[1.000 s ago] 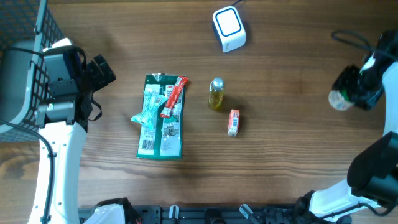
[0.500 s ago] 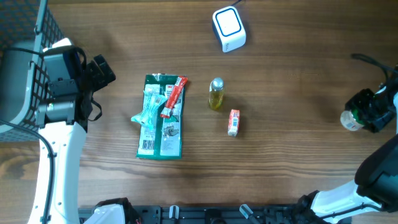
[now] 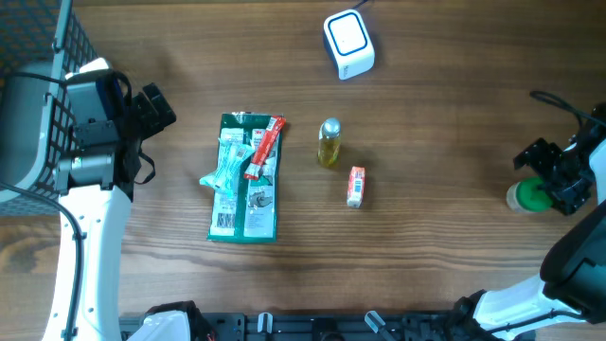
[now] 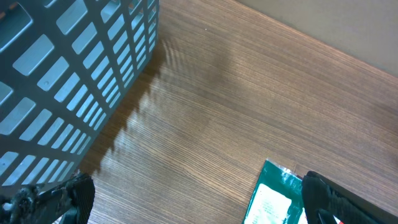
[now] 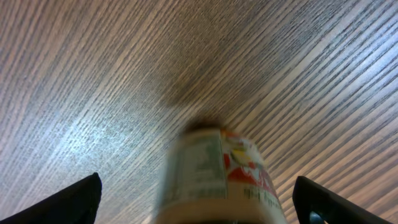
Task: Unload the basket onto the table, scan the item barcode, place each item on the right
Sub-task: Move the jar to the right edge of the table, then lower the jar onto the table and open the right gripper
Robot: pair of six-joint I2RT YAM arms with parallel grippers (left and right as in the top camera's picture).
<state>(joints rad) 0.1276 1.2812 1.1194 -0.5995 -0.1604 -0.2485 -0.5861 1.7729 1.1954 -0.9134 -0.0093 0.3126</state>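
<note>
The white barcode scanner (image 3: 348,43) with a blue-edged top sits at the back middle of the table. A small jar with a green cap (image 3: 526,197) is at the far right; the right wrist view shows its label blurred (image 5: 217,174). My right gripper (image 3: 543,180) (image 5: 199,202) is open around the jar, both fingers well apart from its sides. My left gripper (image 3: 156,106) (image 4: 193,205) is open over bare wood at the left, just left of the green packet (image 4: 273,196).
In the middle lie a green flat packet (image 3: 244,180) with a red stick (image 3: 265,147) and a pale pouch (image 3: 222,170) on it, a small oil bottle (image 3: 329,142) and a small red-white box (image 3: 355,186). A mesh basket (image 3: 33,85) stands at the left edge.
My right gripper carried the jar toward the table's near right side, then opened and let it go. The left arm has not moved.
</note>
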